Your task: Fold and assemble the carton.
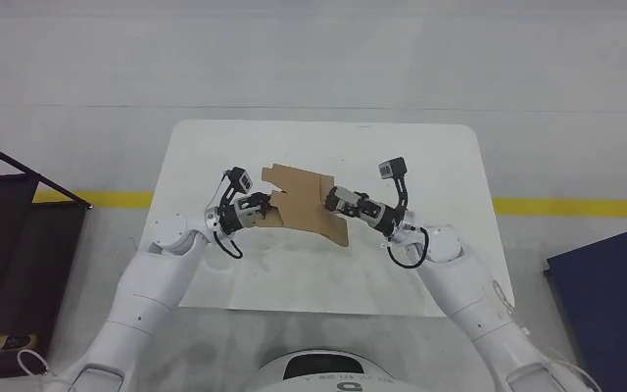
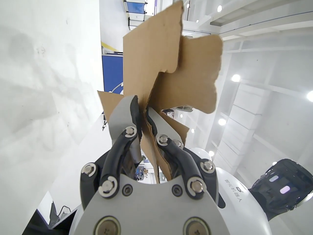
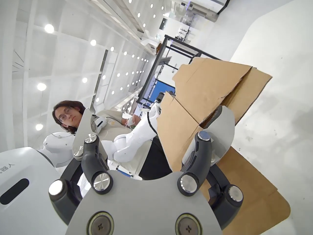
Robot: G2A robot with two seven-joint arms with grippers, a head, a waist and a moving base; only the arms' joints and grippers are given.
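Note:
A flat brown cardboard carton (image 1: 306, 199), partly unfolded with loose flaps, is held above the middle of the white table (image 1: 421, 157). My left gripper (image 1: 263, 207) is at its left edge. In the left wrist view this gripper (image 2: 141, 113) is shut on a carton (image 2: 151, 59) panel, and the flaps stand up beyond the fingers. My right gripper (image 1: 334, 202) is at the carton's right side. In the right wrist view it (image 3: 155, 116) is open wide. A carton (image 3: 210, 81) panel passes between the fingers, close along one finger (image 3: 225, 123).
The table's near and far parts are bare around the carton. A dark rack (image 1: 24, 206) stands on the floor to the left and a dark blue object (image 1: 593, 279) to the right. A yellow floor line (image 1: 558, 206) runs under the table.

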